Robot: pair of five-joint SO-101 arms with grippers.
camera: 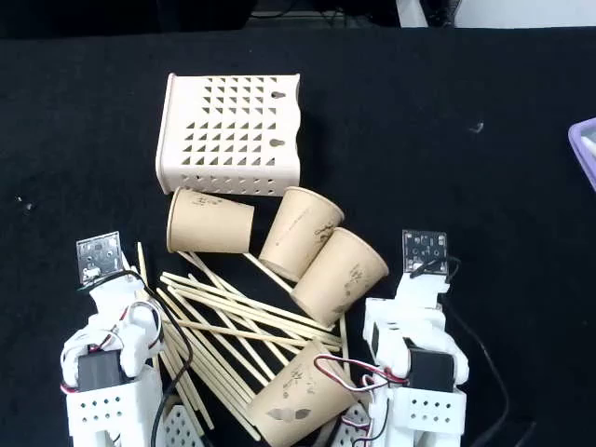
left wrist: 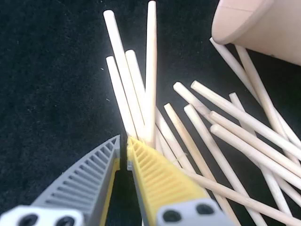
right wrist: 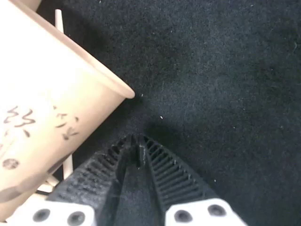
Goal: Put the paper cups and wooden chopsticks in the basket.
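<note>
The cream basket [camera: 233,135] lies on its side at the back of the black table. Just in front of it lie three paper cups [camera: 209,221] [camera: 300,233] [camera: 340,276], all tipped over. A fourth cup [camera: 298,396] lies at the front, between the arms. Several wooden chopsticks [camera: 233,321] are scattered in a loose pile under and between the cups. My left gripper [left wrist: 124,140] is shut and empty, its tips at the near ends of some chopsticks [left wrist: 136,89]. My right gripper [right wrist: 136,140] is shut over bare cloth, with a cup [right wrist: 47,103] close beside it.
The left arm [camera: 107,363] and the right arm [camera: 414,358] sit folded at the front edge. A purple tray's corner [camera: 585,149] shows at the right edge. Open black cloth lies to the right of the cups and around the basket.
</note>
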